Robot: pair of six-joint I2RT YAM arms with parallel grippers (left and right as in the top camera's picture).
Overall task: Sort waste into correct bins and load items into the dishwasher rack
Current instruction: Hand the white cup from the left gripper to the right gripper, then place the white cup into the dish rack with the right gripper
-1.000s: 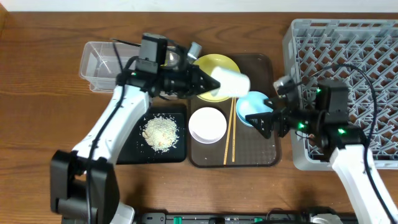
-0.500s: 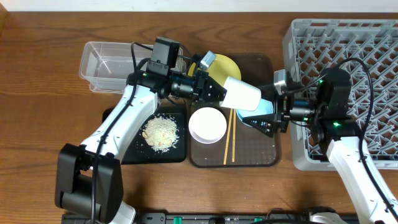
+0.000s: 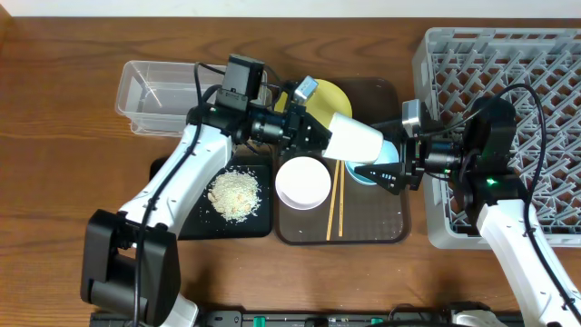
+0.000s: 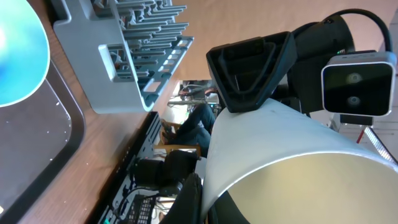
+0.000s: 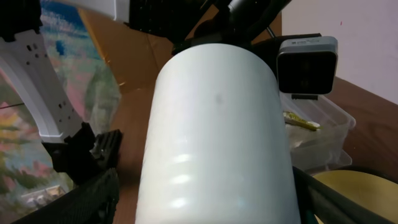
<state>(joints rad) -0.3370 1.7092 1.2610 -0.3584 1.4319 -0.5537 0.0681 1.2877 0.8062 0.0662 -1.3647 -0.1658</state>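
The small white cup (image 3: pixel 355 138), clamped at its rim by the left gripper (image 3: pixel 320 136), pointed its base at the right gripper (image 3: pixel 369 172), whose fingers stood wide apart and empty

We recorded the white cup (image 4: pixel 280 143) filling the lower right, mouth toward the lens, with a black left-gripper finger (image 4: pixel 190 199) at its rim. A black right-gripper finger (image 4: pixel 249 68) lay along its outer wall. The grey rack (image 4: pixel 134 56) and light blue bowl (image 4: pixel 18 50) appeared at upper left.
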